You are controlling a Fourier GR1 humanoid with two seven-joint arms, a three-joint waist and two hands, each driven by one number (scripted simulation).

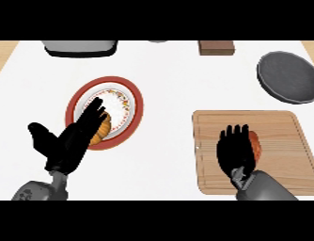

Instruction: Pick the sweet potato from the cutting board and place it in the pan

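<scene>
Right hand (235, 148) hovering over cutting board (285, 141) at 4 o'clock, fingers straight and close together, pointing to 12, covering sweet potato (256, 143); only orange sliver showing at 3 o'clock side of hand. No curl round it yet. Pan (292, 77) sitting at 2 o'clock, well apart. Left hand (69, 139) resting spread at 8 o'clock, overlapping plate (137, 101) rim. Risk: rounded potato likely rolling away if fingers are closing off-centre; long carry to pan risking slip.

Wood-grain cutting board (285, 141); matt dark pan (290, 77).
</scene>
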